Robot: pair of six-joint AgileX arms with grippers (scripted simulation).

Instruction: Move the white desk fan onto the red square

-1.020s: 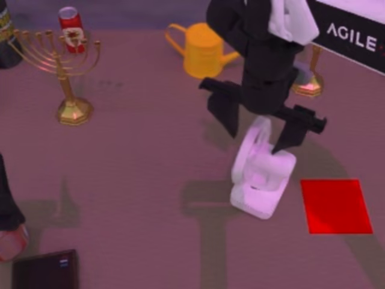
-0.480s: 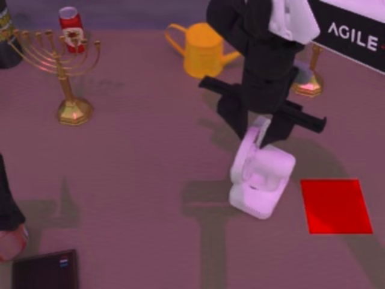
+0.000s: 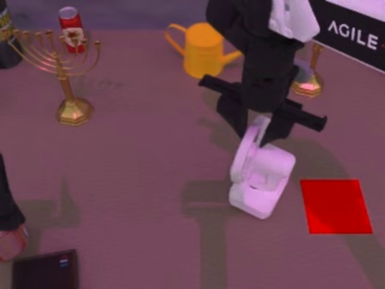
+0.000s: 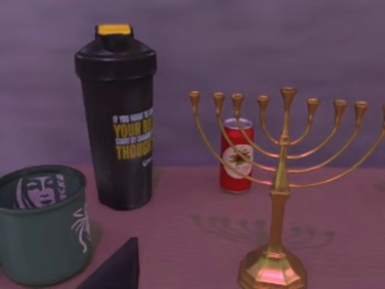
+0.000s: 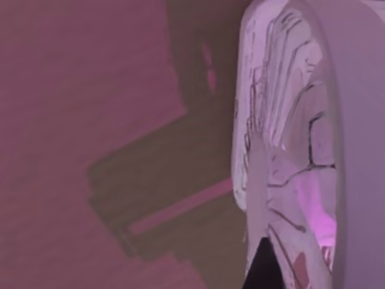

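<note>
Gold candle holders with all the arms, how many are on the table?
1 for sure: the gold candle holder stands at the table's far left, beside the red can. Another gold base peeks out behind the right arm at the far right, mostly hidden, so I cannot tell what it is.

fan (image 3: 260,174): 1 | red square (image 3: 335,206): 1 | watering can (image 3: 203,49): 1 | menorah (image 3: 57,66): 1 | soda can (image 3: 71,29): 1 | shaker bottle (image 4: 118,114): 1 | green cup (image 4: 43,223): 1

Top view overhead; right wrist close on fan (image 5: 301,150).
</note>
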